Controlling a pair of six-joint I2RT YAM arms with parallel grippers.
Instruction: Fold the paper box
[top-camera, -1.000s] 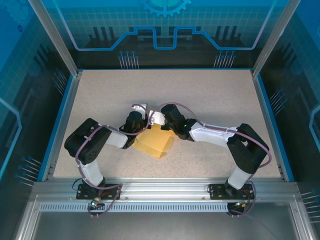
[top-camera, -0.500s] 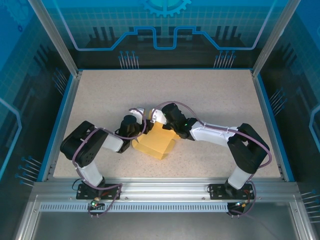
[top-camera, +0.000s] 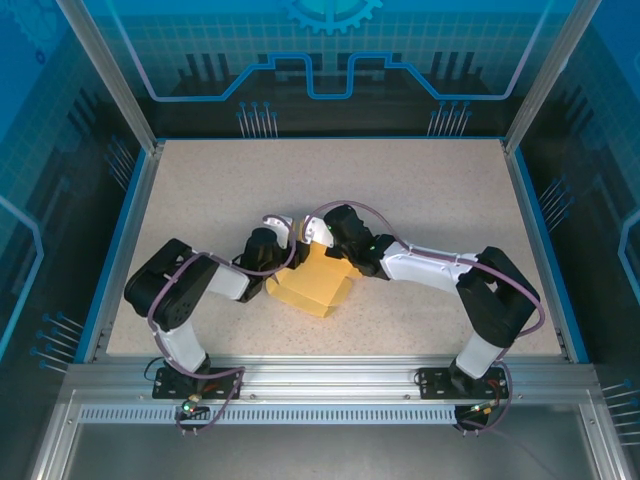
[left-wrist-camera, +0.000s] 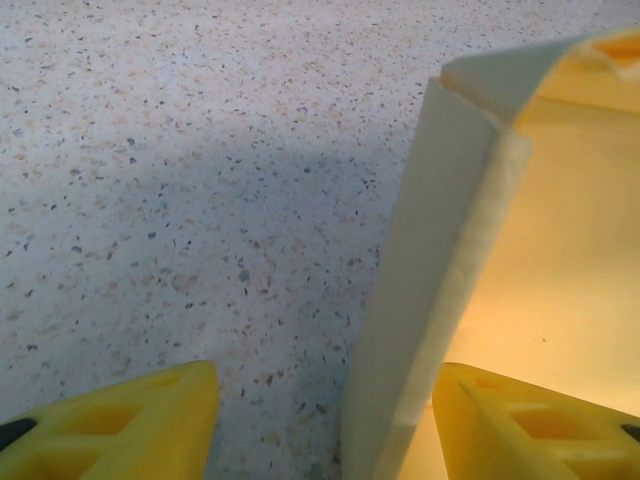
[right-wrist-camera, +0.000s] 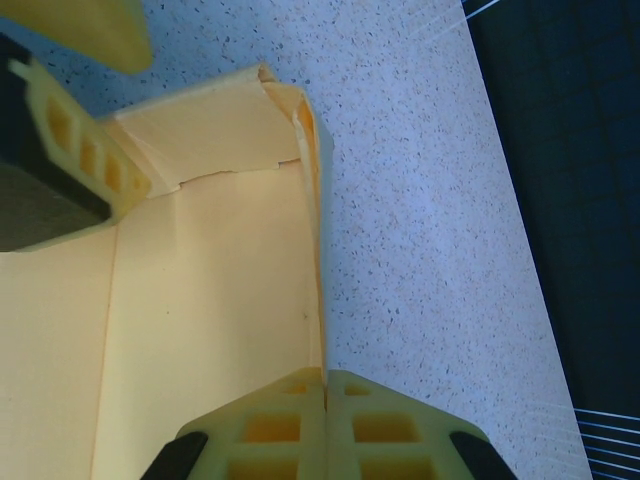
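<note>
the left gripper (left-wrist-camera: 325, 415) is spreading, letting go of the paper box (top-camera: 308, 287) wall; the right gripper (right-wrist-camera: 325, 395) is pinching another wall upright.

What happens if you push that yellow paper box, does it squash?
Likely yes: the paper box has thin folded-sheet walls, so they probably bend easily. It looks hollow and light, so it may slide across the table rather than resist.
</note>
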